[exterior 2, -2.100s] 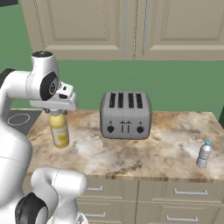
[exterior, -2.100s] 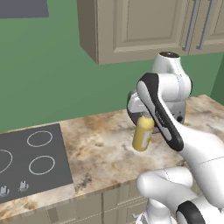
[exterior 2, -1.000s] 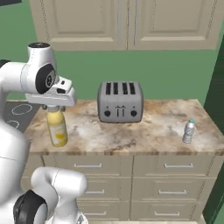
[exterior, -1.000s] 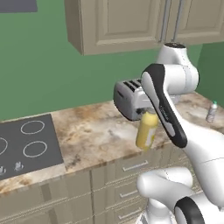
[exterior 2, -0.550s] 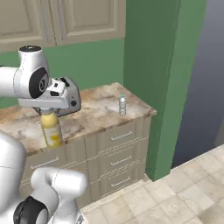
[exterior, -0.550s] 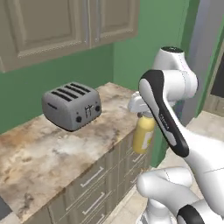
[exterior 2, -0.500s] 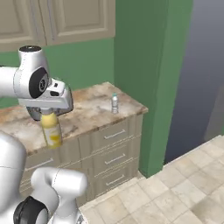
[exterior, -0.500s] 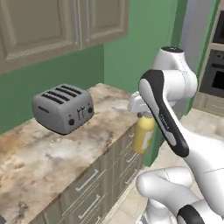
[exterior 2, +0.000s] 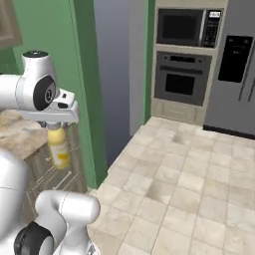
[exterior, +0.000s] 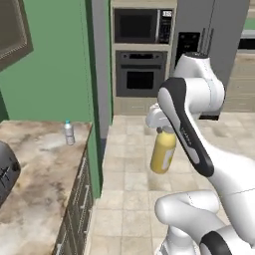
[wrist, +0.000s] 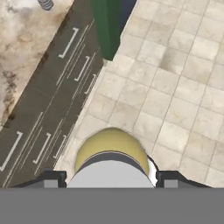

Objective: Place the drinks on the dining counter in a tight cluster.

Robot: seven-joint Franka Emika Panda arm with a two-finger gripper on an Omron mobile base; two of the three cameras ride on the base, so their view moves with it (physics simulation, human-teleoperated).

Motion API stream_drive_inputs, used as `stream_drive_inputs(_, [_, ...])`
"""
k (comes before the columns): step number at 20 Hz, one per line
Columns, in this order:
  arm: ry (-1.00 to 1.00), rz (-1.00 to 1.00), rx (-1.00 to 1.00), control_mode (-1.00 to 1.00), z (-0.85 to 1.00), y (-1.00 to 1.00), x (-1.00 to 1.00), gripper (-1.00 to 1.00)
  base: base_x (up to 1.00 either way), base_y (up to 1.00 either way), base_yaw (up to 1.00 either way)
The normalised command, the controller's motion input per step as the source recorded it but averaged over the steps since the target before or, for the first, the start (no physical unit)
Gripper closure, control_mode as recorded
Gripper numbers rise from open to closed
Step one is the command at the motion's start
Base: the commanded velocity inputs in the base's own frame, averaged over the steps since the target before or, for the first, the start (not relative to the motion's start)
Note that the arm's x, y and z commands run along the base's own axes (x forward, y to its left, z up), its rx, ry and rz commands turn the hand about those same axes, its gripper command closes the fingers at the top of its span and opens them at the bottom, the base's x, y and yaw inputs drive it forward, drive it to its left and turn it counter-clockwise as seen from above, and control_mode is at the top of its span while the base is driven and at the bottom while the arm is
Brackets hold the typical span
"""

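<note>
I am viewing a kitchen with a tall oven stack [exterior: 140,55] and a grey refrigerator [exterior 2: 234,74] at the far wall, a wide tiled floor [exterior 2: 189,189] in between, and a green wall column [exterior: 97,74] beside a marbled counter [exterior: 35,169]. This is the counter carrying the toaster [exterior: 6,174], so I am judging it is not the dining counter the task names; that one is not appearing in my views.

The small water bottle [exterior: 68,132] is standing upright near the counter's far edge, well apart from the arm. It is not yet collected.

The yellow bottle [exterior: 163,151] is hanging upright in mid-air over the floor, beside the counter and clear of it. The gripper [exterior: 160,122] is pinching it at the top, jaws pressed on either side of the neck, so the body is hanging plumb below the hand. In the hand view I am looking straight down over the bottle's rounded shoulder [wrist: 110,146] at tiles and drawer fronts [wrist: 57,100]. I am judging this as transport: the bottle is being carried high to clear the cabinets on the way to the dining counter.
</note>
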Motion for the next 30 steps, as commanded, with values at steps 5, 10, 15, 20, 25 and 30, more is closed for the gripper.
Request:
stream_drive_inputs(5, [0.00, 0.00, 0.00, 1.00, 0.00, 0.00, 0.00, 1.00, 0.17, 0.00, -0.78])
stream_drive_inputs(10, [0.00, 0.00, 0.00, 1.00, 0.00, 0.00, 0.00, 1.00, 0.70, 0.00, -0.28])
stream_drive_inputs(15, [0.00, 0.00, 0.00, 1.00, 0.00, 0.00, 0.00, 1.00, 1.00, 0.11, -0.13])
stream_drive_inputs(20, [0.00, 0.00, 0.00, 1.00, 0.00, 0.00, 0.00, 1.00, 1.00, 0.02, -0.23])
stream_drive_inputs(25, [0.00, 0.00, 0.00, 1.00, 0.00, 0.00, 0.00, 1.00, 1.00, 0.00, -0.38])
stream_drive_inputs(30, [0.00, 0.00, 0.00, 1.00, 0.00, 0.00, 0.00, 1.00, 1.00, 0.00, -0.43])
